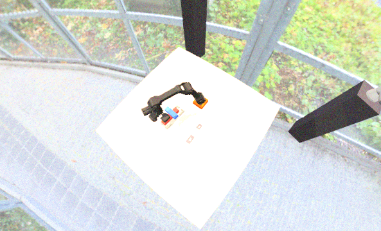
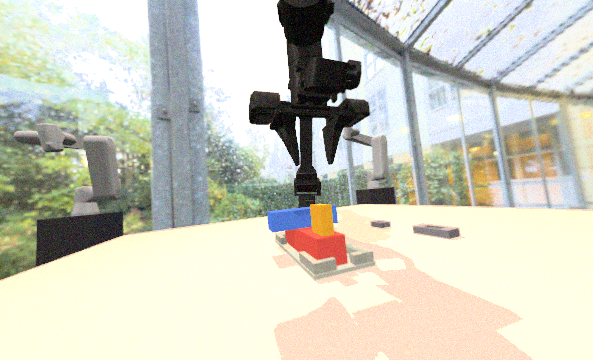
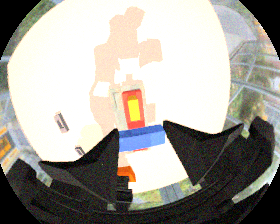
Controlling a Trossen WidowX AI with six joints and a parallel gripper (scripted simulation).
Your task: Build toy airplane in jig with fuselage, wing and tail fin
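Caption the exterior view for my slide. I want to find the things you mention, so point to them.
Open gripper (image 2: 314,164) (image 3: 140,127) above the assembled toy airplane (image 2: 301,241) (image 3: 126,107) in its jig.

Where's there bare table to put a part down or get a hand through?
Widest: in front of the jig, exterior view. Another: left of it in that view. Crowded: the jig itself, with red fuselage, blue wing and yellow tail fin, under the open gripper.
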